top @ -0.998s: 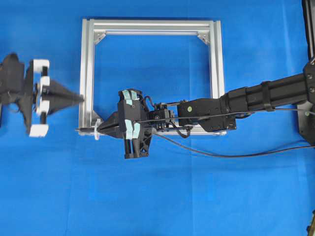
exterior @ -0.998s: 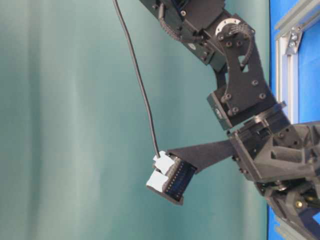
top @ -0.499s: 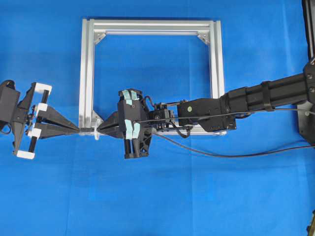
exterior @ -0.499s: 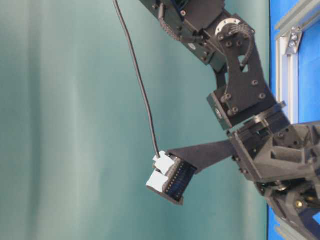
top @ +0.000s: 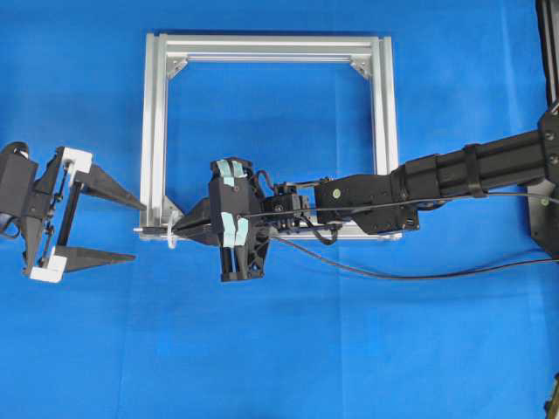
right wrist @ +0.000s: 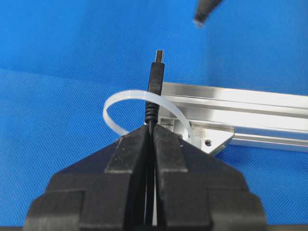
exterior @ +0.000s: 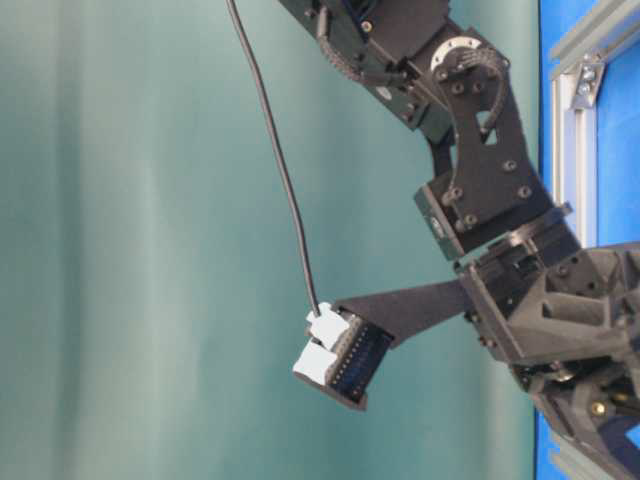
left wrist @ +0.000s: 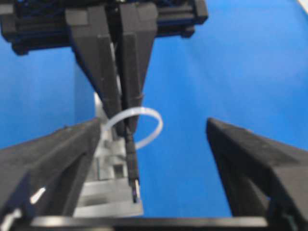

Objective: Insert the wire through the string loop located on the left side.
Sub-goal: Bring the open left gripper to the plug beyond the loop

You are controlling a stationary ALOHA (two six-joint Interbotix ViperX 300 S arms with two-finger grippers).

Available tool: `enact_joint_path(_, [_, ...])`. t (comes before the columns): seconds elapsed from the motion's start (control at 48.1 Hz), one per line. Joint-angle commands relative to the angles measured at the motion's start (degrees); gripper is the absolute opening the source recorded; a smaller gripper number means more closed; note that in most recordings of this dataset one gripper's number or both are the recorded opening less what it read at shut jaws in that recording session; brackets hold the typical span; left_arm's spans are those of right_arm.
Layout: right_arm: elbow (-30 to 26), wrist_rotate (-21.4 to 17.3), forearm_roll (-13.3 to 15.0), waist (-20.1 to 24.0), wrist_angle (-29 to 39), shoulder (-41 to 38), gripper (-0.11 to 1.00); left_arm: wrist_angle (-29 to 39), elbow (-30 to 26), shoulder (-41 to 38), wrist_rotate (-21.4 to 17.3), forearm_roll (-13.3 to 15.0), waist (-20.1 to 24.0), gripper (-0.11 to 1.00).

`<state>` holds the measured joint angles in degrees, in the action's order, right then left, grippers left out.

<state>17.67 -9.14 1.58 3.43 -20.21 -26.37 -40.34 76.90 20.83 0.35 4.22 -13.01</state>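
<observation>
Black wire (right wrist: 154, 91) is pinched in the right gripper (right wrist: 151, 131), its plug pushed through the loop (right wrist: 144, 113); beyond it the left gripper (top: 129, 230) is spread to receive it.

Plain bright blue counter (top: 349, 349), silver frame (top: 271, 45), whitish string loop (right wrist: 115, 103), black wire (right wrist: 155, 84) with silvery tip, black right gripper (top: 179, 230) with pale teal tape patches, black left gripper (top: 131, 229) with white blocks
</observation>
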Motion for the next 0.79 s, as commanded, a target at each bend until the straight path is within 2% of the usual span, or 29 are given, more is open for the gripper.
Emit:
enact_joint_path(0.0, [-1.1,0.0,0.1,-0.1,-0.3,1.2,0.00,0.6,-0.9,0.2,0.1,-0.1,-0.1,0.90])
enact_joint_path(0.166, [-1.1,0.0,0.1,0.0,-0.3,1.2,0.00,1.8,-0.8,0.0,0.1,-0.1,-0.1,0.85])
enact_joint_path(0.333, [-1.1,0.0,0.1,-0.1,-0.4,1.2,0.00,1.8,-0.1,-1.1,0.1,0.0,0.1,0.85])
enact_joint_path(0.77, [-1.0,0.1,0.1,-0.2,-0.3,1.2,0.00,1.8,-5.0,-13.3,0.2,0.1,0.3,0.85])
